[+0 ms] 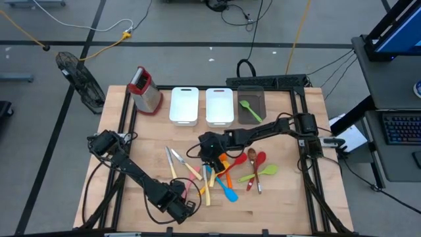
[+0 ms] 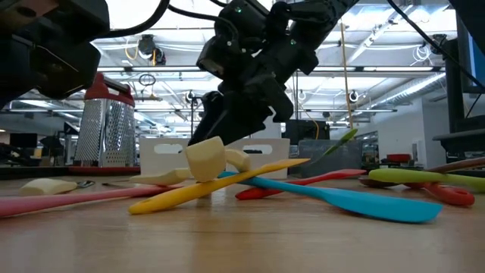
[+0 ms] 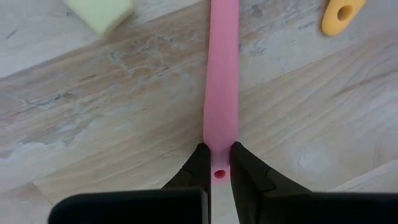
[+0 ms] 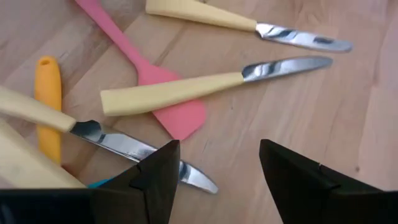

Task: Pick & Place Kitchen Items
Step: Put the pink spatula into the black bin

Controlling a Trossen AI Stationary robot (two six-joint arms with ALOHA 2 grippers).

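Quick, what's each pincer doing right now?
Left pincer: closed on the end of the pink spatula.
Right pincer: open, holding nothing, above the yellow-handled knives.

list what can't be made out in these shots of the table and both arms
- Pink silicone spatula: left wrist view, its handle end sits between the closed fingers of the left gripper; its blade is cut off by the frame edge.
- Dark rectangular bin: high view, only a green spoon shows; anything else inside is too small to tell.
- Yellow-handled metal knife: right wrist view, the middle of its blade is hidden behind a finger of the open right gripper.
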